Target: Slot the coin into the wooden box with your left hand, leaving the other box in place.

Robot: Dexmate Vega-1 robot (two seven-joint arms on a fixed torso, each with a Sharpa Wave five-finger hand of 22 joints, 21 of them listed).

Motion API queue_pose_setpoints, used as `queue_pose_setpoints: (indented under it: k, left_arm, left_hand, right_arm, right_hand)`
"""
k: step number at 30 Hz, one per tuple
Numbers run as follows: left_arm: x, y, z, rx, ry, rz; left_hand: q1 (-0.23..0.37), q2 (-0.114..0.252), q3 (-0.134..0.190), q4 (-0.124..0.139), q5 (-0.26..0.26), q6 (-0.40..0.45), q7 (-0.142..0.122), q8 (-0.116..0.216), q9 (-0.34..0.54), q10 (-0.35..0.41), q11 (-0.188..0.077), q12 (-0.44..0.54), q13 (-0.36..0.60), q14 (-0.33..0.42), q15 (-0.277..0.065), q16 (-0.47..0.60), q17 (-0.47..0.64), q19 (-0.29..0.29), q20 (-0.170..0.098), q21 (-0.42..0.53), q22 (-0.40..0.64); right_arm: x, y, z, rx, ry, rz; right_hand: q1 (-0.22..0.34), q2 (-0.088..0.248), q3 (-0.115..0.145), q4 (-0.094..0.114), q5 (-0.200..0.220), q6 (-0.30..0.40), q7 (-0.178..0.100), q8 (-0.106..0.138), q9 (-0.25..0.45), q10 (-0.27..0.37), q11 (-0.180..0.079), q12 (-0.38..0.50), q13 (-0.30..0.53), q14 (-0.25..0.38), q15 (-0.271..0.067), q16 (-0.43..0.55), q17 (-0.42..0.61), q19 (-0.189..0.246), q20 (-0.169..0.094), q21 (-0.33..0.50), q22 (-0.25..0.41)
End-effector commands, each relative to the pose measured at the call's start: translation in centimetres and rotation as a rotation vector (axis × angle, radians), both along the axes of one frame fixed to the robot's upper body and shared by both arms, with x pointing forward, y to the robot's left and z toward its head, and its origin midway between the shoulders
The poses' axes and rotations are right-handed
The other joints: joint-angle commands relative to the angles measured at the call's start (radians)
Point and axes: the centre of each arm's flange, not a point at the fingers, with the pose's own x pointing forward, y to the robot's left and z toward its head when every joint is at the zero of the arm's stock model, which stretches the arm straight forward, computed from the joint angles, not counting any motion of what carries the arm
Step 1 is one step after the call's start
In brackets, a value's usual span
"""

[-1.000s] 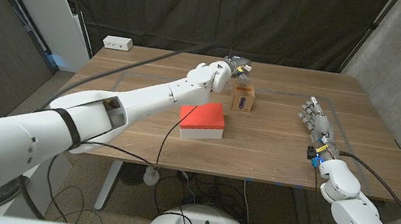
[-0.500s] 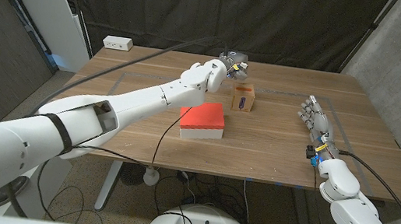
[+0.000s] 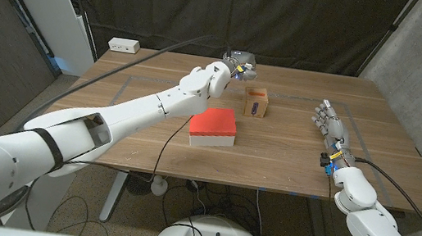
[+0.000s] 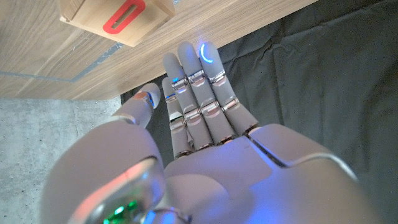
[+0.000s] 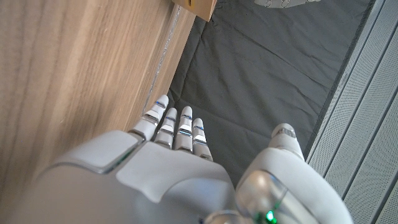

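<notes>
While the left arm reaches far across the wooden table, the left hand hangs near the table's far edge, behind and to the left of the wooden box; its fingers are held straight and close together, thumb set just beside them, and nothing shows between them. Item, wooden box: small, upright, near the table's middle toward the far side, a red-rimmed slot on its top face as seen from the left wrist view. Item, coin: cannot be made out in any view, so its place cannot be told. Item, other box: red lid over a white base, lying in front of and to the left of the wooden box, apart from it, with the left forearm passing above its far left corner. Item, right hand: at the table's right side, well apart from both boxes, fingers extended side by side with the thumb set off from them, gripping nothing. Item, white power strip: at the far left corner of the table. Item, black curtain: hanging behind the table.
</notes>
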Motion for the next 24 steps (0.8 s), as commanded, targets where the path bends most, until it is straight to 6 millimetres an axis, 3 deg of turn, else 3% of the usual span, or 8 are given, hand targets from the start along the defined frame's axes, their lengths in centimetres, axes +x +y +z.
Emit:
queue_pose_setpoints:
  k: [1,6,10,16,20,21,22,24]
  left_arm:
    - [-1.5,3.1,-0.7,-0.106,-0.005,-0.036]
    - [-2.1,4.4,-1.3,-0.141,-0.002,-0.048]
    - [-2.6,5.3,-1.7,-0.157,0.004,-0.061]
    - [-3.3,6.8,-2.1,-0.15,0.038,-0.078]
    - [-3.7,7.8,-2.4,-0.106,0.103,-0.094]
    - [-3.8,8.0,-2.5,-0.091,0.117,-0.096]
    - [-3.9,8.3,-2.6,-0.084,0.125,-0.098]
    - [-4.2,8.8,-2.8,-0.074,0.146,-0.112]
  left_hand:
    - [-0.057,-0.006,0.035,-0.003,0.003,-0.055,-0.002,-0.012,-0.008,-0.157,-0.004,-0.098,-0.001,-0.127,0.01,-0.144,0.002,-0.111,0.032,-0.037,-0.062]
    - [-0.097,-0.008,0.061,-0.014,-0.004,-0.129,0.005,-0.028,-0.024,-0.299,0.03,-0.204,0.002,-0.292,0.05,-0.283,0.009,-0.277,0.092,-0.113,-0.153]
    - [-0.093,-0.02,0.053,-0.027,-0.01,-0.186,0.0,-0.038,-0.035,-0.402,0.049,-0.266,0.004,-0.404,0.07,-0.347,0.012,-0.39,0.124,-0.17,-0.207]
    - [-0.076,-0.04,0.0,-0.024,-0.023,-0.296,0.012,-0.051,-0.064,-0.544,0.083,-0.354,0.003,-0.572,0.084,-0.439,0.009,-0.546,0.109,-0.267,-0.265]
    - [-0.092,-0.045,-0.058,-0.014,-0.032,-0.392,0.008,-0.052,-0.101,-0.661,0.114,-0.427,-0.001,-0.696,0.097,-0.522,0.007,-0.652,0.1,-0.357,-0.27]
    - [-0.098,-0.047,-0.072,-0.013,-0.035,-0.419,0.01,-0.054,-0.111,-0.687,0.115,-0.443,-0.002,-0.729,0.105,-0.545,0.007,-0.678,0.099,-0.381,-0.271]
    - [-0.11,-0.047,-0.091,-0.009,-0.038,-0.449,0.008,-0.054,-0.124,-0.726,0.094,-0.466,-0.003,-0.765,0.1,-0.573,0.007,-0.711,0.087,-0.413,-0.271]
    - [-0.137,-0.058,-0.122,-0.005,-0.044,-0.497,0.01,-0.056,-0.14,-0.762,0.098,-0.489,-0.004,-0.796,0.106,-0.604,0.007,-0.74,0.076,-0.454,-0.271]
  right_arm:
    - [-0.3,1.2,-0.2,-0.008,-0.001,0.005]
    - [-0.3,1.7,-0.2,-0.01,-0.001,0.01]
    - [-0.2,2.1,-0.1,-0.009,-0.004,0.017]
    - [0.0,2.8,0.3,-0.022,-0.009,0.025]
    - [0.1,3.2,0.5,-0.027,-0.013,0.032]
    - [0.1,3.4,0.5,-0.03,-0.014,0.033]
    - [0.2,3.5,0.6,-0.032,-0.015,0.035]
    - [0.3,3.7,0.6,-0.036,-0.018,0.037]
  right_hand:
    - [0.007,0.0,0.0,-0.003,-0.003,0.004,0.001,0.0,0.006,0.007,0.0,0.0,0.003,0.008,0.001,0.001,0.001,0.007,0.002,0.001,0.003]
    - [0.007,0.0,0.0,-0.003,-0.003,0.005,0.0,0.0,0.006,0.005,-0.001,0.0,0.003,0.009,0.003,0.002,0.001,0.008,0.002,0.001,0.003]
    - [0.007,0.0,0.0,-0.003,-0.003,0.005,0.0,0.0,0.006,0.006,-0.002,0.0,0.003,0.009,0.002,0.001,0.001,0.008,0.002,0.001,0.003]
    - [0.007,0.0,-0.001,-0.003,-0.003,0.007,0.0,0.001,0.006,0.005,-0.001,-0.001,0.003,0.007,0.003,0.001,0.001,0.008,0.003,0.001,0.003]
    - [0.007,-0.001,-0.001,-0.003,-0.003,0.01,-0.002,0.002,0.006,0.006,-0.001,-0.001,0.003,0.008,0.002,0.001,0.001,0.01,0.002,0.001,0.003]
    - [0.007,-0.001,-0.001,-0.003,-0.003,0.011,-0.003,0.002,0.006,0.006,-0.002,0.0,0.003,0.01,0.003,0.002,0.001,0.011,0.002,0.002,0.003]
    - [0.007,-0.001,-0.001,-0.003,-0.003,0.012,-0.003,0.003,0.006,0.007,-0.002,0.0,0.003,0.011,0.002,0.002,0.001,0.012,0.002,0.002,0.003]
    - [0.007,-0.001,-0.001,-0.003,-0.003,0.017,-0.003,0.004,0.006,0.008,-0.001,0.0,0.003,0.014,0.001,0.003,0.001,0.016,0.001,0.004,0.003]
